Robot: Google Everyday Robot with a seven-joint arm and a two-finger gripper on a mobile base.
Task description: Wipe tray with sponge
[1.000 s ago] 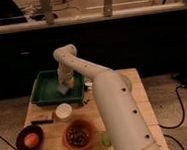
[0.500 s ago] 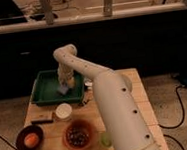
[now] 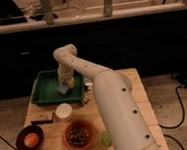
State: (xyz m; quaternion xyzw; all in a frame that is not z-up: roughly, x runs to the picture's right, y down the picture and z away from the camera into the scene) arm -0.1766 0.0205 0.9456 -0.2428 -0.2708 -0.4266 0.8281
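A: Where is the tool (image 3: 64,85)?

B: Down inside the tray (image 3: 41,91), over its right half. It sits right at the sponge (image 3: 63,89), and I cannot tell how it stands there.

A: Then go from the biggest thing down.

B: The white arm (image 3: 113,107) fills the right of the view, rising from the near edge, bending at an elbow above the tray and dropping into it. Under it is the wooden tabletop (image 3: 133,88). The tray is dark green, rectangular with flared sides, at the far left of the tabletop.

A: And in front of the tray?

B: 2 round brown bowls. One bowl (image 3: 77,135) near the middle holds dark bits. The other bowl (image 3: 29,139), at the near left corner, holds something orange.

A: Smaller things?

B: A white round cup (image 3: 63,112) stands just in front of the tray. A flat dark block (image 3: 42,117) lies beside it on the left. The sponge is the smallest I can place: pale bluish, on the tray floor, right of centre.
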